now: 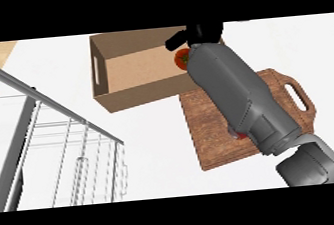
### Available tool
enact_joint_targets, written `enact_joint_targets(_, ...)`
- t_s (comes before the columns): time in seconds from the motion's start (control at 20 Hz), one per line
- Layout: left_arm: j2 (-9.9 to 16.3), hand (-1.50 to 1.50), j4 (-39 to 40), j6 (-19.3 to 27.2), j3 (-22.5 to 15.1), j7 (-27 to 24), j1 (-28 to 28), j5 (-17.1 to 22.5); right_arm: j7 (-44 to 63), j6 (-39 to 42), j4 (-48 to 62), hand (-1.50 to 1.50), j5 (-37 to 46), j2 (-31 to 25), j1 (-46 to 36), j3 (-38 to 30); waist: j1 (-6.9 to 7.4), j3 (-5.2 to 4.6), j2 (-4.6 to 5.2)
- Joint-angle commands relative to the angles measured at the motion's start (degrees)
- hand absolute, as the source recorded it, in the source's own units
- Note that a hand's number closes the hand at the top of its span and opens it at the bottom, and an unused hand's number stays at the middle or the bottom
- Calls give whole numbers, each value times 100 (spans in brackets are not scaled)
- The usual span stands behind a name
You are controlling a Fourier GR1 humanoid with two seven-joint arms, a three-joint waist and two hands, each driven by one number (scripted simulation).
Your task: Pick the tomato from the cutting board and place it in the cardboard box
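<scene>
Now tomato [182, 59] under robot hand [197, 34].

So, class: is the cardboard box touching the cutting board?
Cannot tell. In the head view the cardboard box overlaps the cutting board's far corner, but the steep angle hides whether they meet.

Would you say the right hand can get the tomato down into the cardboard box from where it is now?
It is already there. The right hand has let go of the tomato, which lies in the cardboard box. The hand hides much of the tomato, so the clearance to the box's right wall is unclear.
</scene>
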Motion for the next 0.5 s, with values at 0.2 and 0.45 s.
enact_joint_targets(0.2,6,0,-1,-3,36,251,-291,-26,-1022,-1081,213,-150,-294,2,-101,-130,-23,34,-24)
enact_joint_targets(0.45,-52,0,-39,180,51,139,-159,-136,-1538,-1905,-63,-150,-525,2,-162,-486,-167,37,-58)
